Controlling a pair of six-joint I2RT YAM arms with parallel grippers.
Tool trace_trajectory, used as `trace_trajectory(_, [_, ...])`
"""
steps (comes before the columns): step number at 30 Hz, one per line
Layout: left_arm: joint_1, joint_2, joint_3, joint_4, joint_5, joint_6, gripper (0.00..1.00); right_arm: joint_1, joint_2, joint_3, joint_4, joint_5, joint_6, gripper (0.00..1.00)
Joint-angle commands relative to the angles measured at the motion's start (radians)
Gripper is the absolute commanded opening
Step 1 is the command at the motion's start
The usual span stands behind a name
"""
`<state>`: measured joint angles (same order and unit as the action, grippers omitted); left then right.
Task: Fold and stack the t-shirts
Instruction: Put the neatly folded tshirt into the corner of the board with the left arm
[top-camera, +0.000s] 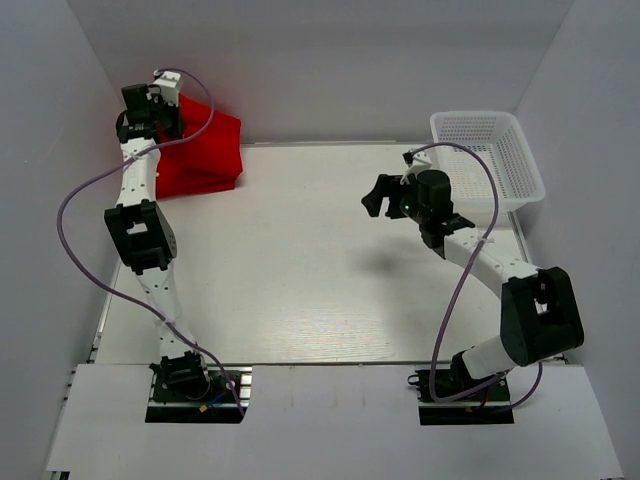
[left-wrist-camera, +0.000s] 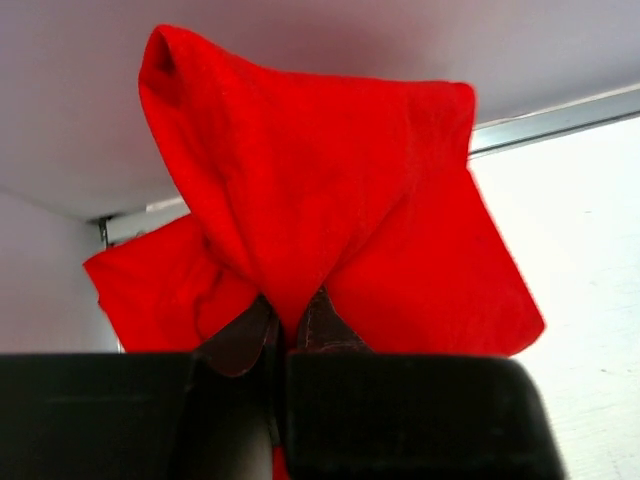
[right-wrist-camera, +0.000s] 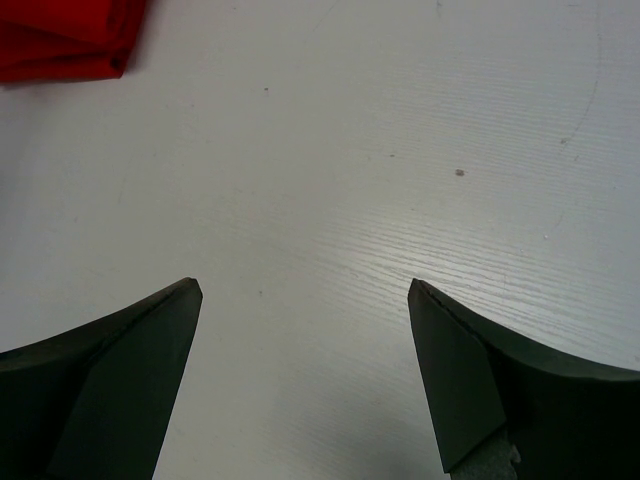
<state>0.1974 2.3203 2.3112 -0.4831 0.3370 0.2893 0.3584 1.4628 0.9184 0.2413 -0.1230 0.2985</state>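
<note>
Bright red t-shirts (top-camera: 205, 150) lie as a folded pile at the table's far left corner. My left gripper (top-camera: 172, 112) is over the pile's far left edge, shut on a fold of red t-shirt cloth (left-wrist-camera: 300, 180) that rises in a peak above the jaws (left-wrist-camera: 288, 318). The rest of the pile shows behind and below it. My right gripper (top-camera: 378, 195) hangs open and empty above the bare table right of centre; in the right wrist view its gripper (right-wrist-camera: 305, 290) has widely spread jaws, and a corner of the red pile (right-wrist-camera: 65, 40) shows at top left.
A white plastic mesh basket (top-camera: 490, 155) stands at the far right edge of the white table (top-camera: 300, 270). White walls close in the back and both sides. The purple cables loop beside each arm.
</note>
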Motion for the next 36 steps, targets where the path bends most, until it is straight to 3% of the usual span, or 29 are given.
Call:
trace_trajectory(1, [0.034, -0.009, -0.004, 0.066, 0.005, -0.038, 0.00, -0.001, 0.024, 0.062, 0.018, -0.023, 0.014, 0.90])
trace_trajectory(15, [0.112, 0.063, -0.044, 0.109, 0.007, -0.130, 0.00, -0.003, 0.088, 0.114, -0.010, -0.040, 0.013, 0.90])
trace_trajectory(19, [0.122, 0.083, -0.044, 0.109, -0.100, -0.167, 0.03, -0.001, 0.108, 0.123, -0.019, -0.037, 0.013, 0.90])
trace_trajectory(20, [0.122, 0.083, -0.035, 0.109, -0.111, -0.167, 0.08, -0.001, 0.113, 0.131, -0.023, -0.041, 0.008, 0.90])
trace_trajectory(22, [0.122, 0.083, -0.035, 0.109, -0.144, -0.191, 0.52, -0.001, 0.119, 0.132, -0.033, -0.038, 0.007, 0.90])
trace_trajectory(24, [0.131, 0.083, -0.035, 0.109, -0.188, -0.219, 0.60, -0.003, 0.126, 0.145, -0.036, -0.037, -0.001, 0.90])
trace_trajectory(25, [0.131, 0.083, -0.035, 0.109, -0.206, -0.234, 0.74, -0.004, 0.128, 0.152, -0.037, -0.046, 0.001, 0.90])
trace_trajectory(26, [0.131, 0.083, -0.035, 0.100, -0.232, -0.248, 0.99, -0.001, 0.133, 0.155, -0.040, -0.043, 0.001, 0.90])
trace_trajectory(31, [0.131, 0.048, -0.022, 0.101, -0.403, -0.358, 1.00, -0.004, 0.139, 0.165, -0.043, -0.049, 0.002, 0.90])
trace_trajectory(36, [0.119, 0.011, -0.033, 0.136, -0.285, -0.372, 1.00, -0.002, 0.146, 0.163, -0.043, -0.066, 0.002, 0.90])
